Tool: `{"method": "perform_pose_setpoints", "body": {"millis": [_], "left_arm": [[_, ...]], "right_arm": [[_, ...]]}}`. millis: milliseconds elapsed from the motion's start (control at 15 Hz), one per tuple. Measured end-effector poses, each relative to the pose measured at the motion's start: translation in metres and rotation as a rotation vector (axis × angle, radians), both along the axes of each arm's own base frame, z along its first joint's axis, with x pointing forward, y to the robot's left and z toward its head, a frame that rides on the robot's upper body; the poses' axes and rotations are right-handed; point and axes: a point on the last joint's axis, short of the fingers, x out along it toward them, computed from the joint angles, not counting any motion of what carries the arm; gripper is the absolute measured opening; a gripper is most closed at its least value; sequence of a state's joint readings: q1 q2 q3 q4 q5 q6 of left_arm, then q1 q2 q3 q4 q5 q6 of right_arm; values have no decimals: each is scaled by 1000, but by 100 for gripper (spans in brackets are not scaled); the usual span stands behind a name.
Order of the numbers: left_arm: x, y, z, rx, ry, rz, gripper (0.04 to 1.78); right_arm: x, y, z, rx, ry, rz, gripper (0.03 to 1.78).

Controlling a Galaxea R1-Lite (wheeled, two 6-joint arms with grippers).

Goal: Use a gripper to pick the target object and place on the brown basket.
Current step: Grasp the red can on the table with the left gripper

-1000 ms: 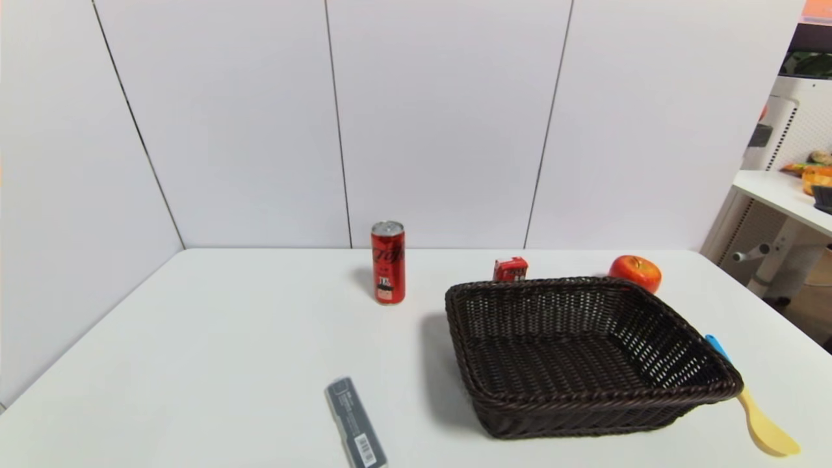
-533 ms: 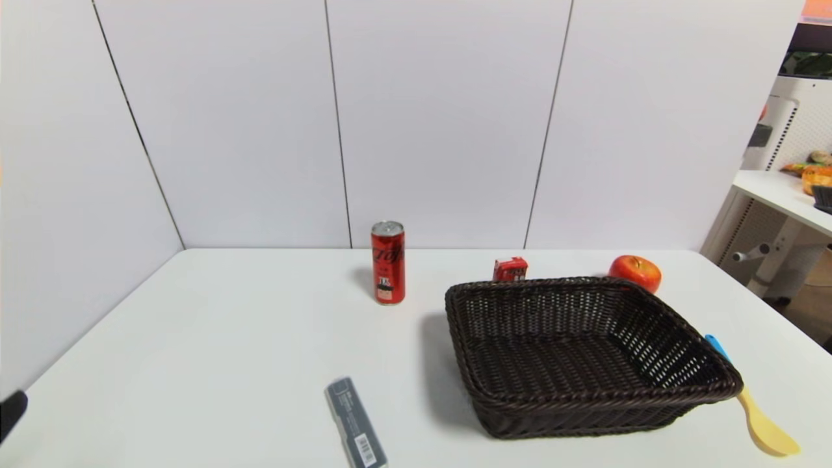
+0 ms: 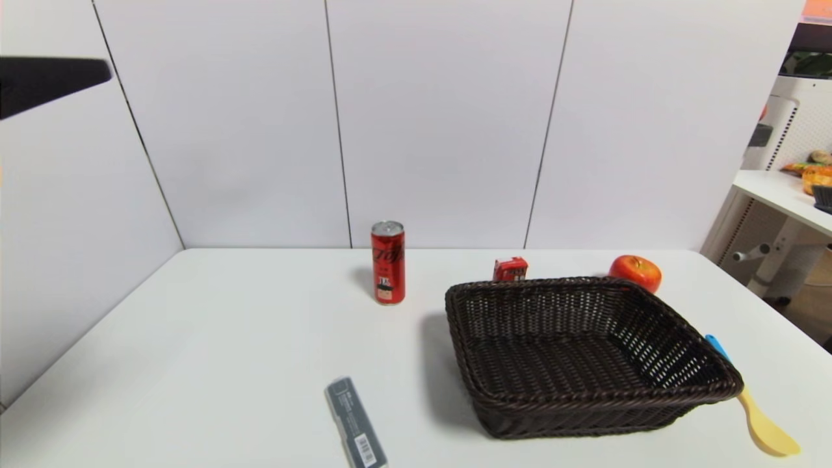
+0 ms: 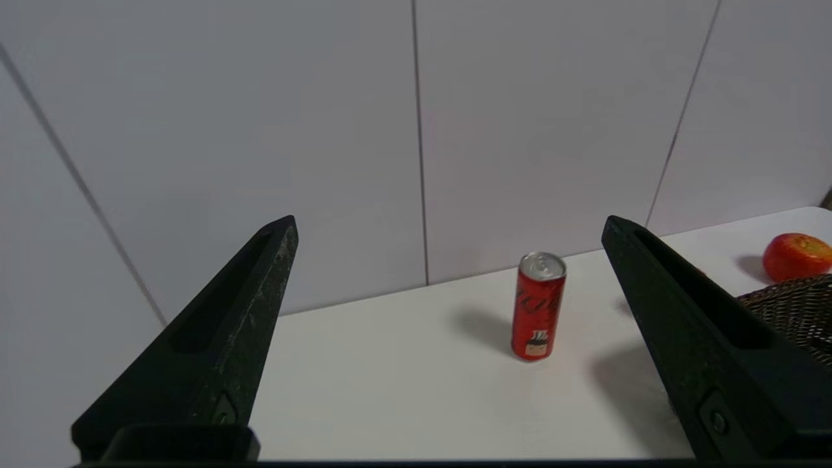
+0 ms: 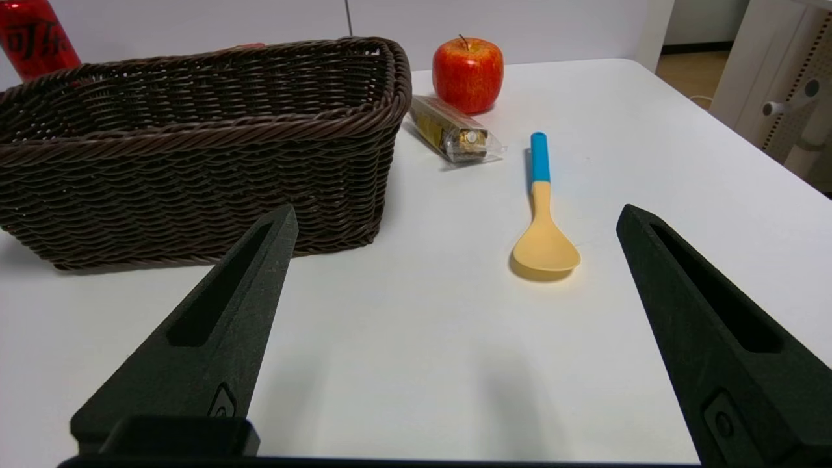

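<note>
Approach step, I judge: left gripper (image 4: 448, 224) wide open, empty, high off desk's left edge; can (image 3: 388, 262) upright near back edge. Next: descend, straddle can, then basket (image 3: 588, 390).

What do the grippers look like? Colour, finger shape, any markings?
Both alike: left gripper and right gripper are matte black, each with two long fingers tapering to a point, a slot recessed along each finger, a small round screw near its base. Left fingers look scuffed. No cables or sleeves visible.

Left claw (image 4: 448, 224) raised, spread wide; right claw (image 5: 455, 214) low, spread.
</note>
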State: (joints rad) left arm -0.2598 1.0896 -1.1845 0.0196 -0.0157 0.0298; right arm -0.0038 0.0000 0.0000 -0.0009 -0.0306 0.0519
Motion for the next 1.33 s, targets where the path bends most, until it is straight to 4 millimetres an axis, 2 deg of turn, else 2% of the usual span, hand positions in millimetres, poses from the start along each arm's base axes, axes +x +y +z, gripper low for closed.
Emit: {"method": "perform_pose_setpoints", "body": {"millis": [133,333,533,733,933,1133,1333], "left_arm": [[42,-18,11,9,24,-88,169],[106,-51,10,26,77,-231,169],[163,-89,-15,38,137,-355,169],[206,-114,-55,42,152,-386,169],[230,-126,-102,39,159,-392,169],[243,-132,-143,28,157,-391,169],[251,-135,-170,27,167,-389,169]], "right_arm": [[0,0,0,0,0,0,170],[0,0,0,0,-1,0,170],[0,0,0,0,0,0,170],[0,0,0,0,0,0,170],[0,0,0,0,0,0,170],[0,0,0,0,0,0,170],[0,0,0,0,0,0,170]]}}
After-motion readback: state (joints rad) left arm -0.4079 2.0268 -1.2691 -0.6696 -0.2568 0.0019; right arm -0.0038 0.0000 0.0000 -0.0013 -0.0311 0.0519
